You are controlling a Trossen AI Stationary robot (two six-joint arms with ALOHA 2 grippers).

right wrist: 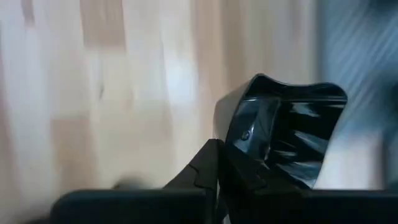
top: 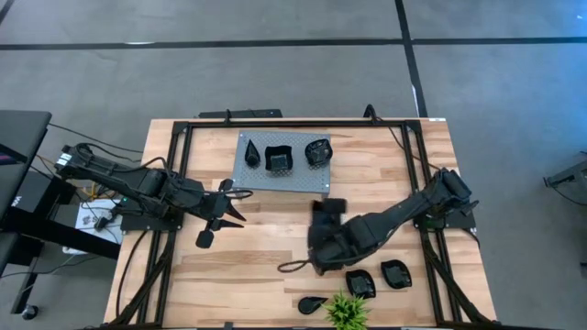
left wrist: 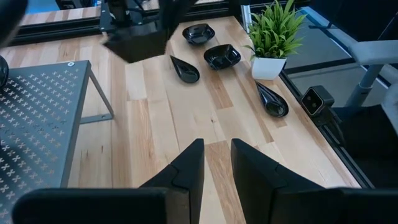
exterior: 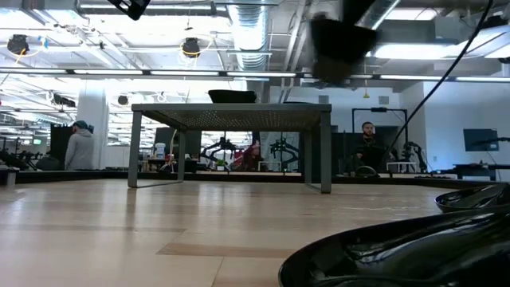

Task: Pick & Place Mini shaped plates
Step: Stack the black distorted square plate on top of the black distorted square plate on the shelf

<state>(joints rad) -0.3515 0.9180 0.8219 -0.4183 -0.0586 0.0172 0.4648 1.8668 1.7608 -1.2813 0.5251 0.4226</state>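
The right gripper is clamping its fingers onto the rim of a glossy black squarish plate, which is sitting tilted up against the blurred pale wood. From overhead that same plate is showing as a dark smudge just below the grey perforated metal stand, near the middle of the frame. The stand's sheet is dotted with tiny cross-shaped holes, and three shiny black dishes are sitting on top: a pointed one, a squarish one and a rounder one.

The left gripper is hovering at centre-left over bare planks, fingers a little apart and holding nothing.

Lower right, more dishes are lying on the table: two rounded-square ones and a teardrop beside a small green plant. In the low view a plate's rim is filling the bottom right corner, cut off and hard to make out.
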